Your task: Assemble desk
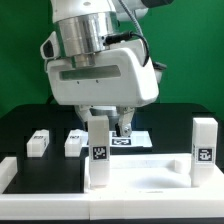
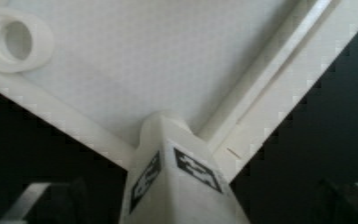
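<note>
Nearest, a tagged leg (image 1: 99, 140) stands upright on the desk panel (image 1: 150, 185), right beneath the pincer (image 1: 112, 121). The jaws stand apart either side of it, gripping nothing. A second leg (image 1: 204, 145) stands on the panel well off to the pincer's side, at the exterior view's right. A third leg (image 1: 74, 143) and a fourth leg (image 1: 38, 142) lie on the black tabletop (image 1: 15, 125) at the other side.

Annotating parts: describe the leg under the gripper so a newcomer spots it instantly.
Find the white tabletop in the foreground. Two legs stand upright on it: take the leg at the exterior view's left, just below the gripper. The other upright leg stands far from the arm.
</note>
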You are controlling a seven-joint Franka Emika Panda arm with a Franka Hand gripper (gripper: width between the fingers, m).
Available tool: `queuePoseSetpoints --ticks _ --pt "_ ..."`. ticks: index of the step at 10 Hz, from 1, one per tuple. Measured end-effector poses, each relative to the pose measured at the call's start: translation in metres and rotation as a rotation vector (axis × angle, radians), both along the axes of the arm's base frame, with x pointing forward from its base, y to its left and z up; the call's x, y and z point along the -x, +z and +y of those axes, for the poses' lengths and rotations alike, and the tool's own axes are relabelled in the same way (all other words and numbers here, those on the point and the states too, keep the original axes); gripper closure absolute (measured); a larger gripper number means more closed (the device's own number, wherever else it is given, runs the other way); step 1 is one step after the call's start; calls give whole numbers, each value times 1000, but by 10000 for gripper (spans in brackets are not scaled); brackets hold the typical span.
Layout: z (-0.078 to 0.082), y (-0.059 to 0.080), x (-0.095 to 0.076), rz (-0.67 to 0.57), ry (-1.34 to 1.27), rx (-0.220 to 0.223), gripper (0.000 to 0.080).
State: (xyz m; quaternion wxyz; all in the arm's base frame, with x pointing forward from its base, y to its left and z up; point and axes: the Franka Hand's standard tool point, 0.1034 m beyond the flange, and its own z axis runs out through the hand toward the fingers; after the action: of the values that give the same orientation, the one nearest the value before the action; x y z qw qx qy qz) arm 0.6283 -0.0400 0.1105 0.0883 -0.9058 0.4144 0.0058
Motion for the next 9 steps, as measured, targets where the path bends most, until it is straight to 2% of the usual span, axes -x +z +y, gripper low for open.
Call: queuePoseSetpoints --ticks 2,3,4,5,7,8,9 --pt "-1 -1 0 -24 153 11 154" --pt "-3 -1 0 -42 319 40 151" --pt "-4 0 -2 -61 558 91 150" --pt "2 -2 -5 -72 731 113 150" --pt "2 -3 -5 -66 692 110 150" --pt "2 -3 -5 -66 692 110 259" --pt "3 -3 -5 -59 633 106 259"
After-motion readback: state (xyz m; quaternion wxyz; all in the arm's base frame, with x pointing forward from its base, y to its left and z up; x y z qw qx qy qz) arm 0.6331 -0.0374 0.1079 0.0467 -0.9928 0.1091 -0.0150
